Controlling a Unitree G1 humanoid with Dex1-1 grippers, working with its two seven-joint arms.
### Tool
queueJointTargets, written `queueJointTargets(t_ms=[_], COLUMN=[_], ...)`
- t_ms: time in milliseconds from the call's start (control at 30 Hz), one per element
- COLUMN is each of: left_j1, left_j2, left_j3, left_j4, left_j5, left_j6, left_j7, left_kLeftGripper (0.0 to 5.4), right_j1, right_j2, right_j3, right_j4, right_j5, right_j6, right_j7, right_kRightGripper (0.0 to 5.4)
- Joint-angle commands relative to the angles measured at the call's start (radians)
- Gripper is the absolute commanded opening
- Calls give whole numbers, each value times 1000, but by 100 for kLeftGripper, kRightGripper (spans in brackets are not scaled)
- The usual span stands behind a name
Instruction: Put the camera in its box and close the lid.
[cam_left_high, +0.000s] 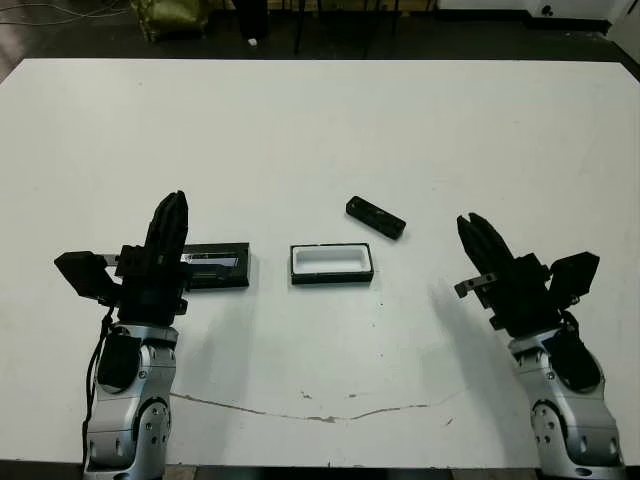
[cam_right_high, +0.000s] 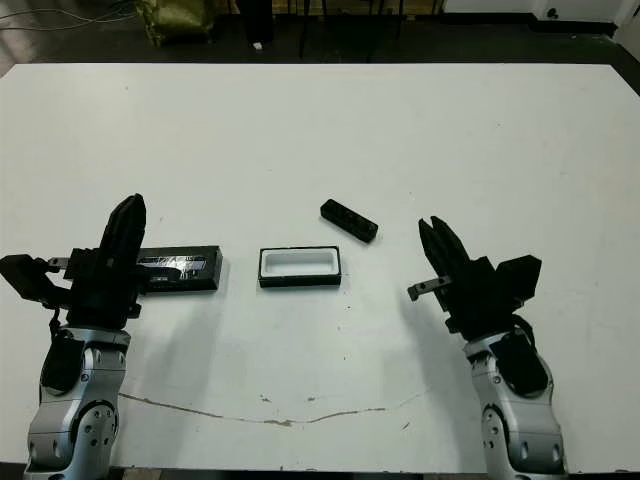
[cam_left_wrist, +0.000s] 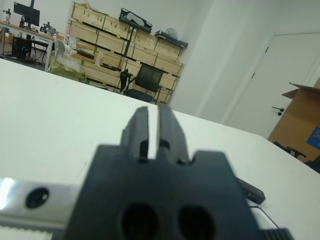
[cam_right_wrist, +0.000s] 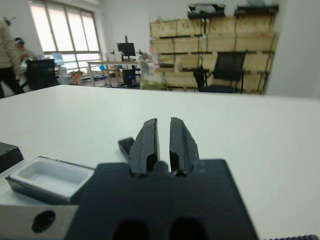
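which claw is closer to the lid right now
Left. The left claw hangs right over the near end of the lid, while the right claw sits far off, past the box and camera.

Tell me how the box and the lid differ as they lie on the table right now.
The box is an open tray showing a white lining; the lid is a flat black panel with a silvery stripe. The box lies in the open near the table's middle, apart from both grippers; the lid lies on the robot's left, partly hidden behind the left gripper. The lid looks longer than the box. Both are black, rectangular and roughly in line.
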Motion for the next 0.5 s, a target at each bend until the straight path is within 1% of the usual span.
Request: queueJointTargets(t_ms=[33, 67, 133, 200, 367, 433, 500], left_j1=[20, 20, 22, 24, 27, 27, 25], left_j2=[4, 4, 3, 4, 8, 10, 10], left_j3=[0, -1, -2, -1, 3, 3, 1], left_j4=[17, 18, 16, 13, 4, 5, 5], left_j5=[7, 14, 18, 16, 18, 19, 22], left_j6=[7, 4, 3, 8, 17, 17, 17], left_j7=[5, 7, 10, 10, 15, 14, 16], left_kLeftGripper=[1, 1, 1, 1, 0, 0, 0], right_j1=[-103, -132, -198, -258, -399, -438, -468], right_j2=[-86, -104, -146, -169, -200, -214, -219], right_j3=[-2, 0, 13, 29, 89, 118, 141], right_j4=[36, 50, 54, 63, 151, 175, 200], right_j5=[-18, -22, -45, -64, -96, -122, -138], right_j6=[53, 63, 136, 194, 255, 276, 291], right_j7=[46, 56, 55, 53, 113, 135, 158], right_kRightGripper=[0, 0, 0, 0, 5, 23, 61])
